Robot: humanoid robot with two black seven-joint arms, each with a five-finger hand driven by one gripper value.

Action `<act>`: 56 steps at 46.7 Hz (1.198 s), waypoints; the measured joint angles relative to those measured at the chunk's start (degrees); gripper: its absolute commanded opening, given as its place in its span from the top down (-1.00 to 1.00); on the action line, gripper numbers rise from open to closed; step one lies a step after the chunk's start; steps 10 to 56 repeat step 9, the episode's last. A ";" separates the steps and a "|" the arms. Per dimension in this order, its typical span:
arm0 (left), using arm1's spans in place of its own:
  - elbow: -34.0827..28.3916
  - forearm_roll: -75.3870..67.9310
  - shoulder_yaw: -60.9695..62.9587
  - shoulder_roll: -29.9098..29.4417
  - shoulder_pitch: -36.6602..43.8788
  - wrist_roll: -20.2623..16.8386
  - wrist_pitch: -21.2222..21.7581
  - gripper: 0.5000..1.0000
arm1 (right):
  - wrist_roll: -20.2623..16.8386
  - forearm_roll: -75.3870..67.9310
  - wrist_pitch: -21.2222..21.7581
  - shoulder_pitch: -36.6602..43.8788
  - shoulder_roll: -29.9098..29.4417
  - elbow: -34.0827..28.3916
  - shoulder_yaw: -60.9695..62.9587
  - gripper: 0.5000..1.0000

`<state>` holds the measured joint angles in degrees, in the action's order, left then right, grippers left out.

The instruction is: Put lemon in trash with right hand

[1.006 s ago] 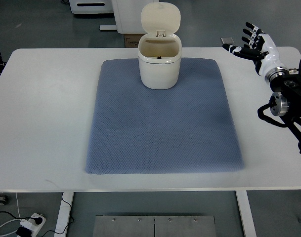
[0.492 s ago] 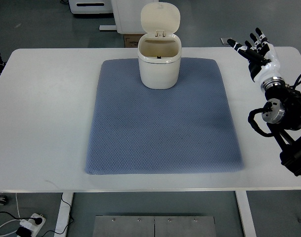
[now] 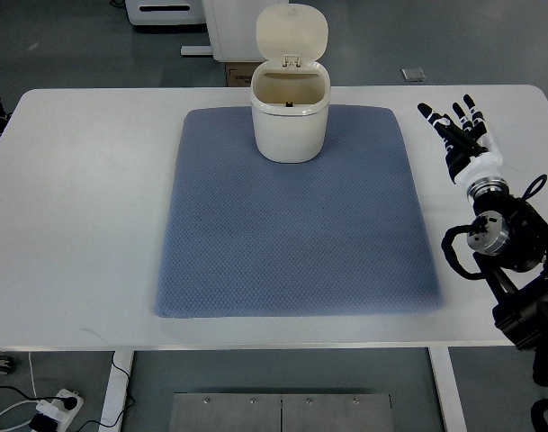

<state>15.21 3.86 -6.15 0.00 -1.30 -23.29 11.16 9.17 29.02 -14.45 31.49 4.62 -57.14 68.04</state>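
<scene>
Standing lid-up on the blue mat (image 3: pixel 291 225), cream trash bin (image 3: pixel 291 112); right hand (image 3: pixel 461 139) empty, fingers spread.

Glossy plastic bin (image 3: pixel 291 112); textured cloth mat (image 3: pixel 296 220)

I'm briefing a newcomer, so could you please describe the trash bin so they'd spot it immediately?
On the white table lies a blue-grey mat. At the middle of its far edge stands the trash bin, cream, rounded, its hinged lid flipped up: the only thing on the mat.

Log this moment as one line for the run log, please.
right hand: open, empty, over white table right of blue mat | cream trash bin: lid open, on mat's far edge | lemon: not visible | left arm: out of view
</scene>
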 measured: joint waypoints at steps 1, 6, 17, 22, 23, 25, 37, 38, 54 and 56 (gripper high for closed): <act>0.00 0.01 0.01 0.00 0.00 0.00 0.00 -1.00 | 0.00 -0.01 0.71 -0.23 -0.33 0.00 0.42 -1.00; 0.00 0.00 0.01 0.00 0.06 0.00 0.00 -1.00 | -0.02 -0.02 3.94 -1.71 -1.66 0.00 2.22 -1.00; 0.00 0.01 0.00 0.00 0.02 0.00 0.00 -1.00 | -0.02 -0.02 5.00 -2.28 -2.57 0.00 2.85 -1.00; 0.00 0.01 0.00 0.00 0.02 0.00 0.00 -1.00 | -0.02 -0.02 5.00 -2.28 -2.57 0.00 2.85 -1.00; 0.00 0.01 0.00 0.00 0.02 0.00 0.00 -1.00 | -0.02 -0.02 5.00 -2.28 -2.57 0.00 2.85 -1.00; 0.00 0.01 0.00 0.00 0.02 0.00 0.00 -1.00 | -0.02 -0.02 5.00 -2.28 -2.57 0.00 2.85 -1.00; 0.00 0.01 0.00 0.00 0.02 0.00 0.00 -1.00 | -0.02 -0.02 5.00 -2.28 -2.57 0.00 2.85 -1.00; 0.00 0.01 0.00 0.00 0.02 0.00 0.00 -1.00 | -0.02 -0.02 5.00 -2.28 -2.57 0.00 2.85 -1.00; 0.00 0.01 0.00 0.00 0.02 0.00 0.00 -1.00 | -0.02 -0.02 5.00 -2.28 -2.57 0.00 2.85 -1.00; 0.00 0.01 0.00 0.00 0.02 0.00 0.00 -1.00 | -0.02 -0.02 5.00 -2.28 -2.57 0.00 2.85 -1.00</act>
